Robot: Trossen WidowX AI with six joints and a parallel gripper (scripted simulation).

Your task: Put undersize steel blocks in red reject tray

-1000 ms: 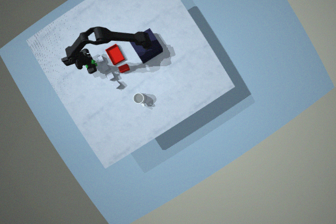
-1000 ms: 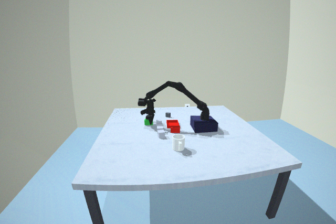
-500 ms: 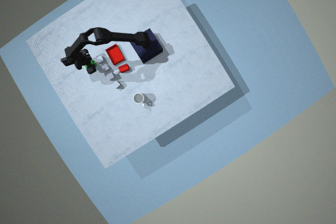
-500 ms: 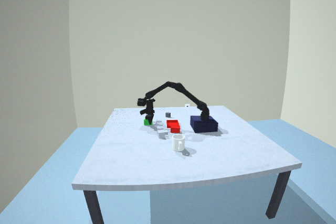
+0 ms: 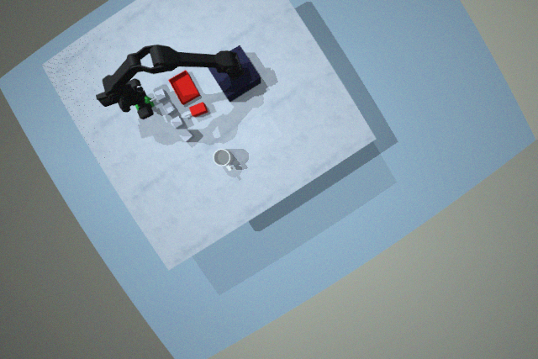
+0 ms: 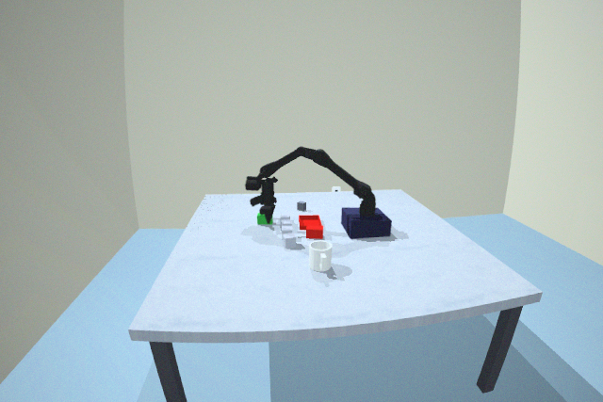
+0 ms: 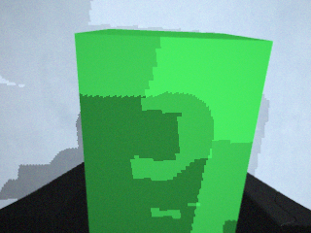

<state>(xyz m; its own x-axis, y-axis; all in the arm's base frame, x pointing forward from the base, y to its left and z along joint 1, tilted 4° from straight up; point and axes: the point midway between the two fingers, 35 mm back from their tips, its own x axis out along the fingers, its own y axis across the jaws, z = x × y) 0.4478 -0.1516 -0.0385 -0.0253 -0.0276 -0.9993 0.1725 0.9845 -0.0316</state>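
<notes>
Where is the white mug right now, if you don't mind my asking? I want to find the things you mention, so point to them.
The white mug [image 5: 222, 157] [image 6: 319, 256] stands on the table [image 5: 277, 129] [image 6: 414, 281]; in the exterior view it is nearer the camera than the row of steel blocks [image 6: 289, 242].

- The black arm [image 5: 187, 60] [image 6: 335, 168] rises from its base, bends at a high elbow and reaches well out over the bench
- Its wrist [image 6: 267, 189] turns downward at the far end
- The tool [image 5: 144, 106] [image 6: 267, 218] points down, low over the bench
- Its fingers stand partly apart, clamped on something between them
</notes>
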